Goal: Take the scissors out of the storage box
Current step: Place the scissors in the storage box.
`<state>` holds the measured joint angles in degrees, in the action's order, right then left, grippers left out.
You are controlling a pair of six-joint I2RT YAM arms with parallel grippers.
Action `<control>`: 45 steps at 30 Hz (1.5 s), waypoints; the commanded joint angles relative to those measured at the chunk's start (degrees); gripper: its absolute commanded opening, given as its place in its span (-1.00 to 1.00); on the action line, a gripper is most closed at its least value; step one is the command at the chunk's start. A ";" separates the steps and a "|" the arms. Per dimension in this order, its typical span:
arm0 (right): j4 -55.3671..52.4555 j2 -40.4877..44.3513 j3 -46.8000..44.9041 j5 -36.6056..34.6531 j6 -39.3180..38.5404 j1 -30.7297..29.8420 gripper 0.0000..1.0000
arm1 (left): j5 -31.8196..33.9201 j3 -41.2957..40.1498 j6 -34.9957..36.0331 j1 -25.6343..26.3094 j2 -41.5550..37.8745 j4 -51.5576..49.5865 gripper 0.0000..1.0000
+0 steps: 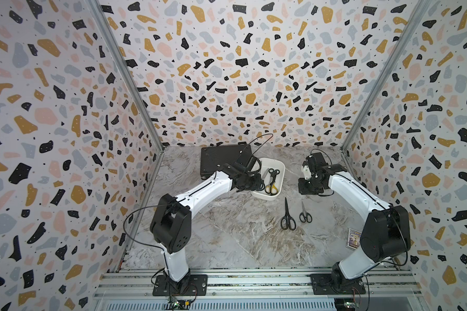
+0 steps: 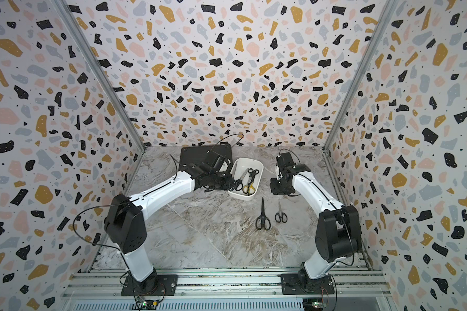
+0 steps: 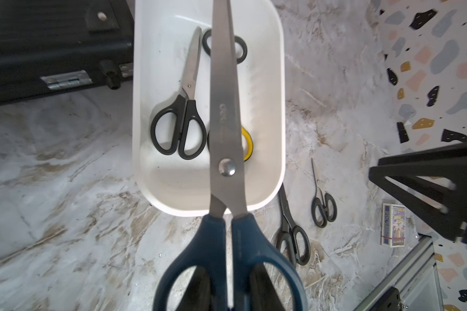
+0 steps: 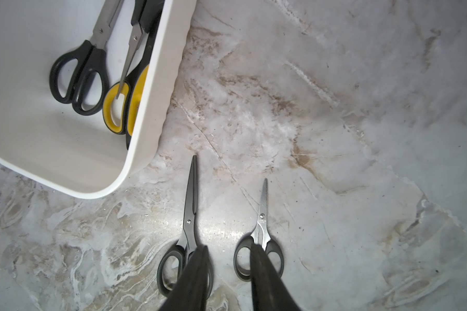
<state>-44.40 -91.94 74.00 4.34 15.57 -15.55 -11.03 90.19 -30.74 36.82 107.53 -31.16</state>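
Now the left hand (image 3: 228, 272) pinches the blue-grey scissors (image 3: 225, 107) by the handles, blades over the storage box (image 3: 279, 107). Lift clear, then lay them on the table (image 1: 227, 237) at the box's five o'clock, beside the long black pair (image 1: 287, 215); the right hand (image 4: 227, 251) hovers half-spread, empty.

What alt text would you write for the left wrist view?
The left gripper holds blue-handled scissors by the handles, blades pointing over the white storage box. Inside lie black-handled scissors and a yellow-and-black pair, partly hidden; two black pairs lie on the table beside it.

Illegible stamp (image 3: 223, 109) on scissors (image 3: 226, 172) blade
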 commanded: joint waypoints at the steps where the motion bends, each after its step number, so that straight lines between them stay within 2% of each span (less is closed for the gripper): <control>1: -0.07 3.30 -0.40 0.40 0.67 0.00 -0.35 | -0.50 9.49 0.86 0.01 8.67 1.81 -0.85; 7: -0.36 3.95 -0.87 0.66 0.78 -0.01 -0.36 | 2.96 23.41 2.56 -0.01 23.23 -4.15 -0.81; 13: -1.03 3.18 -0.32 0.79 0.11 0.00 -0.36 | 4.00 30.43 3.58 -0.12 30.32 -7.06 -0.69; 16: -1.22 2.58 0.18 0.67 -0.32 -0.01 -0.36 | 4.09 31.91 3.82 -0.17 31.89 -7.55 -0.54; 22: -1.73 1.26 1.53 0.67 -0.83 0.03 -0.36 | 4.03 33.32 4.01 -0.49 33.39 -8.83 -0.50; 25: -1.78 0.82 1.93 0.76 -0.98 -0.01 -0.35 | 3.91 32.94 4.56 -0.52 32.88 -8.83 -0.41; 30: -1.74 0.02 2.55 0.95 -0.86 0.00 -0.36 | 2.95 33.97 4.76 -0.50 33.88 -9.69 -0.40; 33: -1.74 0.00 2.65 0.93 -0.80 0.02 -0.36 | 2.84 34.00 4.64 -0.52 34.25 -9.74 -0.48; 38: -1.76 0.09 2.55 0.76 -0.80 -0.01 -0.36 | 3.09 34.08 4.54 -0.53 33.90 -10.06 -0.76; 41: -1.80 0.10 2.64 0.76 -0.81 0.04 -0.36 | 3.16 34.81 5.21 -0.55 34.06 -10.70 -0.75; 42: -1.76 0.08 2.69 0.70 -0.88 0.00 -0.36 | 3.36 35.17 5.54 -0.52 34.24 -11.06 -0.71; 45: -1.74 0.09 2.65 0.85 -0.84 0.06 -0.35 | 3.53 36.43 6.58 -0.45 34.76 -12.79 -0.41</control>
<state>-44.62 -92.09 74.43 4.97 15.16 -15.55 -7.81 124.09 -25.82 36.45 140.84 -42.15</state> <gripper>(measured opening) 0.324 0.274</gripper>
